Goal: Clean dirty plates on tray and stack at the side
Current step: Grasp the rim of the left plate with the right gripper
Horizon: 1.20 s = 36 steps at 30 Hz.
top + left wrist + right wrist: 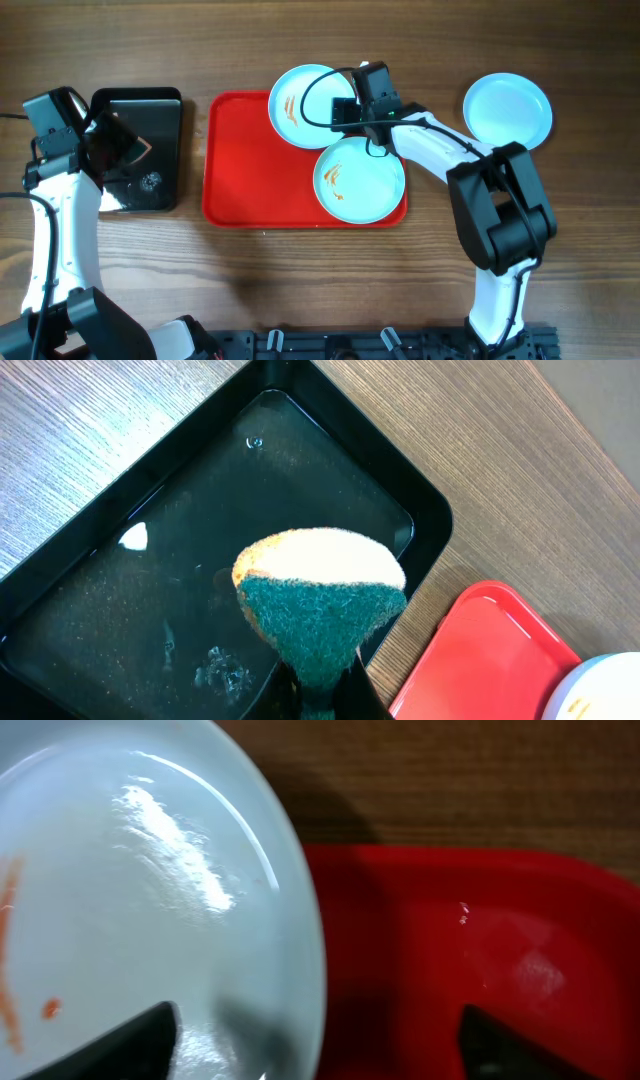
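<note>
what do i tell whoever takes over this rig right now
Left pincer: shut on the sponge, over the black tray.
Right pincer: open, jaws either side of the upper plate's rim, not gripping.
Red tray: holds the upper plate, overhanging its far edge, and the lower plate; both show orange smears.
Third plate: on the table right of the red tray, looks clean.
Done: apparently one plate cleaned and set aside.
Left: wipe both smeared plates and stack them on the third plate.
</note>
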### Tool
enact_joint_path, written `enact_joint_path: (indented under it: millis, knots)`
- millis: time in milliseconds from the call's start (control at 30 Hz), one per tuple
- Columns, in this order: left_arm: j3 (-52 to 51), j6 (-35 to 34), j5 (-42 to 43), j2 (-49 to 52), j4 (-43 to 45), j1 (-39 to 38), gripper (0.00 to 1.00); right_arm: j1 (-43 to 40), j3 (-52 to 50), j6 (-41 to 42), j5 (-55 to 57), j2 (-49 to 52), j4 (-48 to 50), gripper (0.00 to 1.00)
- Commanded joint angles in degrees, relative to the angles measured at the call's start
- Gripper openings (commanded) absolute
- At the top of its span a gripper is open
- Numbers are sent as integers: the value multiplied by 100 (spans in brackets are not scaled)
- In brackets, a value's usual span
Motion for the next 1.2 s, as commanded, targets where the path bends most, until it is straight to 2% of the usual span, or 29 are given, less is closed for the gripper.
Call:
enact_joint_path:
  millis: [0, 133, 200, 300, 400, 467, 533, 667, 800, 900, 1000, 1167]
  knots:
    - [79, 52, 68, 2, 57, -20, 4, 0, -9, 13, 74, 170, 72, 60]
    - [79, 52, 66, 2, 59, -20, 4, 0, -9, 15, -474, 170, 310, 29]
    - [79, 52, 68, 2, 57, -20, 4, 11, -9, 50, -671, 170, 348, 4]
    - [79, 52, 68, 2, 57, -20, 4, 11, -7, 111, -837, 170, 352, 4]
    - [79, 52, 103, 0, 57, -22, 4, 11, 35, 103, -1722, 81, 345, 4]
    - [81, 55, 564, -70, 87, -20, 4, 31, 90, 155, -2465, -52, 297, 4]
    - [81, 70, 1027, -282, 197, -22, 4, 153, 90, 356, -2695, -195, 179, 4]
    - [81, 72, 1202, -592, 79, -35, 4, 463, 90, 761, -2566, -173, -33, 4]
    - [81, 70, 2175, -632, -260, -457, 4, 916, 90, 940, -1668, -168, -549, 4]
    - [79, 74, 1954, -562, -595, -1134, 4, 1099, 90, 1196, -988, -168, -793, 4]
    - [79, 72, 1198, -264, -896, -1849, 4, 1113, 90, 1209, -870, -168, -861, 4]
    - [79, 70, 1113, 649, -772, -2664, 4, 1115, 90, 1202, -822, -168, -940, 4]
